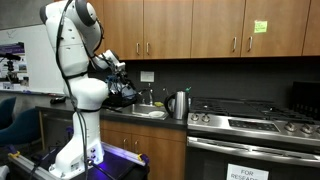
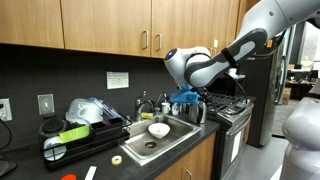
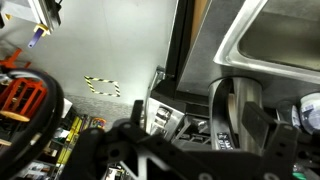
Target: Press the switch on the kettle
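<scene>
The kettle (image 1: 179,104) is a small shiny silver jug with a dark handle. It stands on the counter between the sink and the stove. In an exterior view it is partly hidden behind my gripper (image 2: 195,112). My gripper (image 1: 126,92) hangs over the sink area, well short of the kettle and well above counter height. It also shows in an exterior view (image 2: 184,97) with blue parts. In the wrist view the two dark fingers (image 3: 198,120) stand apart with nothing between them. The kettle's switch cannot be made out.
A steel sink (image 2: 138,150) holds a white bowl (image 2: 158,129). A tap (image 1: 150,98) rises behind the sink. A dish rack (image 2: 75,135) with items stands on the far side of the sink. The stove (image 1: 255,125) is beside the kettle. Wooden cabinets (image 1: 180,25) hang overhead.
</scene>
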`<action>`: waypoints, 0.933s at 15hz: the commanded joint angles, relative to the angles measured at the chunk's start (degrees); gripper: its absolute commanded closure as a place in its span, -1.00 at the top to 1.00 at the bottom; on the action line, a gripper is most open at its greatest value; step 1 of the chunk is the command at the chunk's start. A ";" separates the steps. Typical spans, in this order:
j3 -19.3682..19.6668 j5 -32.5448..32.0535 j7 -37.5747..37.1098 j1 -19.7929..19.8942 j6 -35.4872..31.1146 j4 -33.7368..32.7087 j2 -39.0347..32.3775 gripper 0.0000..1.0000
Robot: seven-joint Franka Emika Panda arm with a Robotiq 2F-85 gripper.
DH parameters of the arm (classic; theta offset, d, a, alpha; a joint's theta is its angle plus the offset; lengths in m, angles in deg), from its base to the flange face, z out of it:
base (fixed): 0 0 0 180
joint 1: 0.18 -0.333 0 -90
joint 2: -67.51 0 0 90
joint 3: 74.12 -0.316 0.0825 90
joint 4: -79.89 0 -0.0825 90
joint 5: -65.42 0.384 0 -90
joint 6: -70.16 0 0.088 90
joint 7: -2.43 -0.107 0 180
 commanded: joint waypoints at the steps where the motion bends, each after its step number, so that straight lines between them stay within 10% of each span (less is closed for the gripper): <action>1: 5.77 -1.25 -1.18 -6.42 1.09 -0.30 -1.12 1.00; 14: 7.11 -1.03 -1.11 -7.75 1.10 -0.28 -1.33 1.00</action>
